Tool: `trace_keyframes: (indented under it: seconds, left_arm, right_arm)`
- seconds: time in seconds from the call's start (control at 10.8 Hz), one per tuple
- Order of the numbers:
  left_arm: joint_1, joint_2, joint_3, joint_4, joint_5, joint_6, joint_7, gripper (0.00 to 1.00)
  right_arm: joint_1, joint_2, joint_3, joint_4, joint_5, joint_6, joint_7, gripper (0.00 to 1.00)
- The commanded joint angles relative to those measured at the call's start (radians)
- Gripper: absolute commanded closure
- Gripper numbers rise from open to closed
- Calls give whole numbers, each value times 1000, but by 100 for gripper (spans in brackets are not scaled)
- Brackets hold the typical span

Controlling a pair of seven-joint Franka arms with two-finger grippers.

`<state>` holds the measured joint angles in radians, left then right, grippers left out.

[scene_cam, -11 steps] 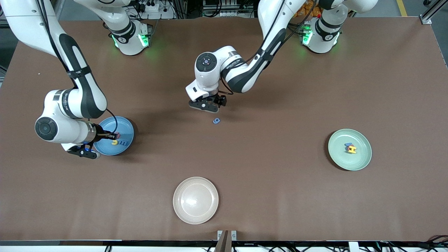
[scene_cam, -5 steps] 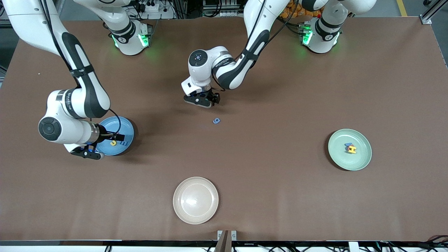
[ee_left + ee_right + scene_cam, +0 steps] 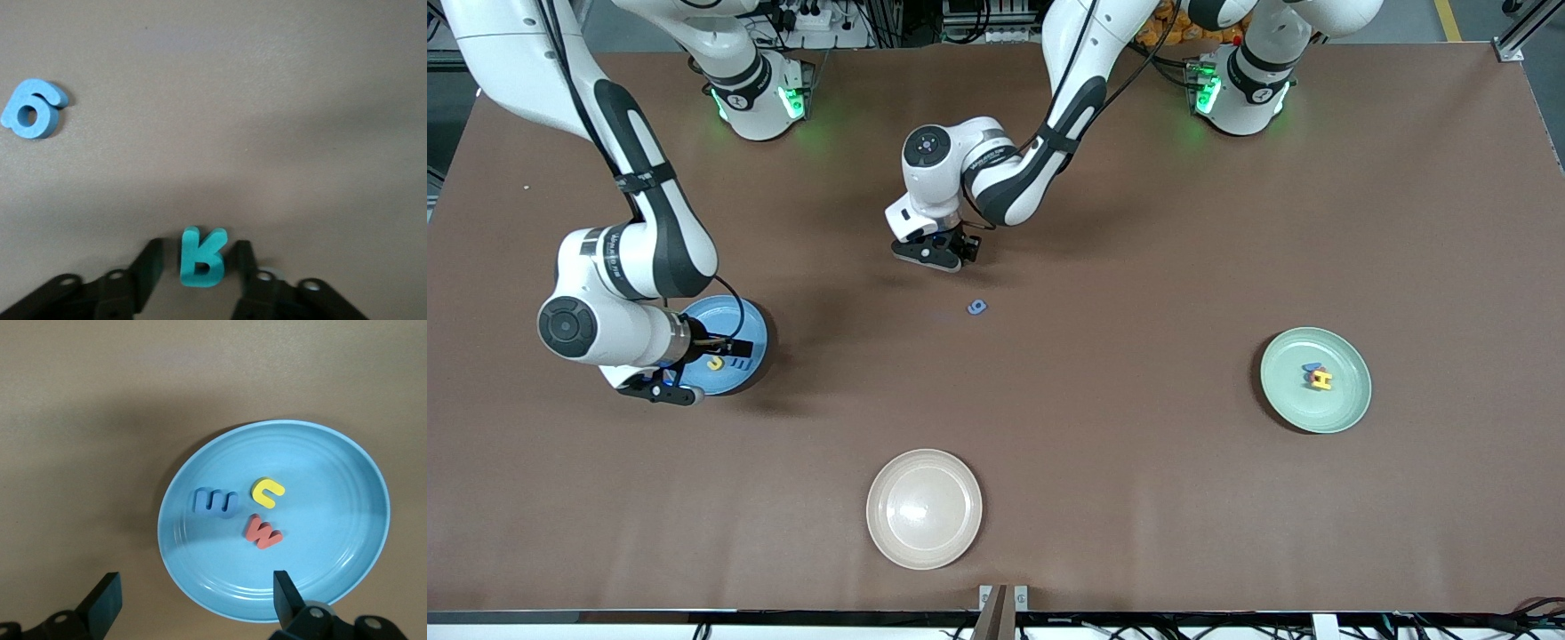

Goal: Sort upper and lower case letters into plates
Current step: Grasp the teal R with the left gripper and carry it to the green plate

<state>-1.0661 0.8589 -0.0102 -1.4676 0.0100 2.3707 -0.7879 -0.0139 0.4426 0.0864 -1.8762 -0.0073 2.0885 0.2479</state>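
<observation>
My left gripper (image 3: 941,256) is low over the middle of the table, open. In the left wrist view its fingers (image 3: 152,257) straddle a teal letter (image 3: 202,259) lying on the table, with a gap on each side. A blue letter (image 3: 977,308) lies nearer the camera and also shows in the left wrist view (image 3: 30,110). My right gripper (image 3: 727,345) is open and empty over the sky blue plate (image 3: 752,325). The right wrist view shows that plate (image 3: 333,520) holding a blue letter (image 3: 215,502), a yellow letter (image 3: 267,491) and a red letter (image 3: 263,532). The mint green plate (image 3: 1347,411) holds a yellow letter (image 3: 1321,380) and a blue one (image 3: 1312,366).
A cream-beige plate (image 3: 924,508) stands empty near the table's front edge. Brown tabletop (image 3: 1138,311) lies between the plates. The arms' bases stand along the table edge farthest from the camera.
My left gripper has moved away from the blue letter, farther from the camera and toward the right arm's end. My right arm has shifted slightly over the sky blue plate.
</observation>
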Motion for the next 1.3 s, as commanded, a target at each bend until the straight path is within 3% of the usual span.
trace_keyframes:
  seconds: [0.0, 0.37, 0.46, 0.65, 0.83, 1.02, 1.2]
  left_arm:
    - [-18, 11, 27, 15, -54, 2, -17, 100]
    - [44, -113, 73, 7, -85, -78, -13, 100]
    - [131, -173, 38, -3, -85, -111, -7, 100]
    - [391, -268, -139, -37, -70, -219, 19, 100]
    - [541, -351, -166, -114, -41, -278, 122, 100]
    - [671, -405, -166, -210, -28, -292, 278, 100]
    - [828, -454, -166, -301, -13, -294, 500, 100]
  right_arm:
    - [2, -10, 4, 9, -16, -18, 10, 0]
    - [14, -13, 3, 12, -17, -16, 33, 0]
    - [34, -15, 3, 22, -17, -16, 84, 0]
    - [80, -27, 6, 31, -10, -7, 108, 0]
    - [124, -27, 22, 45, 10, 20, 192, 0]
    - [234, -12, 22, 60, 15, 77, 341, 0]
    - [352, -4, 26, 80, 76, 87, 471, 0]
